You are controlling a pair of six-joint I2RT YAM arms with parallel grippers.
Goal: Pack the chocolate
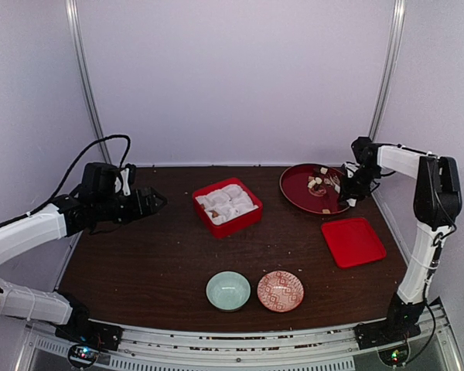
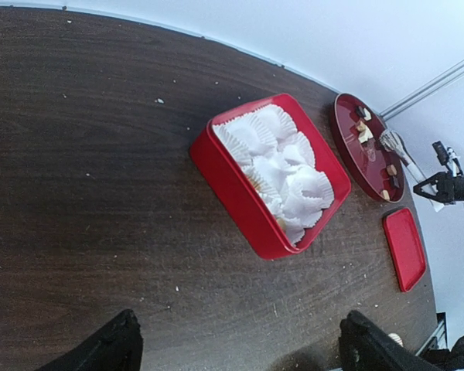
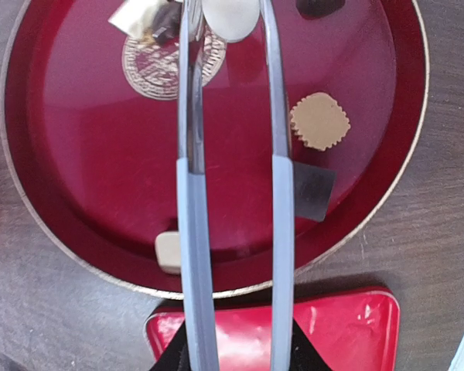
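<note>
Several small chocolate pieces [image 1: 319, 184] lie on a round dark-red plate [image 1: 294, 193] at the back right. Seen from the right wrist, they include a tan scalloped round [image 3: 319, 121], a dark square [image 3: 313, 191] and a whitish cube [image 3: 168, 251]. My right gripper [image 3: 240, 359] is shut on slim silver tongs [image 3: 195, 232], which reach across the plate. Their tips [image 3: 232, 17] are at its far side; whether they pinch a piece I cannot tell. The red box [image 1: 243, 222], lined with white paper cups [image 2: 286, 166], sits mid-table. My left gripper [image 2: 236, 355] hangs open to the box's left, holding nothing.
A flat red lid [image 1: 353, 241] lies on the table in front of the plate. A pale green bowl [image 1: 228, 291] and a red patterned bowl [image 1: 280, 291] stand side by side near the front edge. White walls close in the back and sides.
</note>
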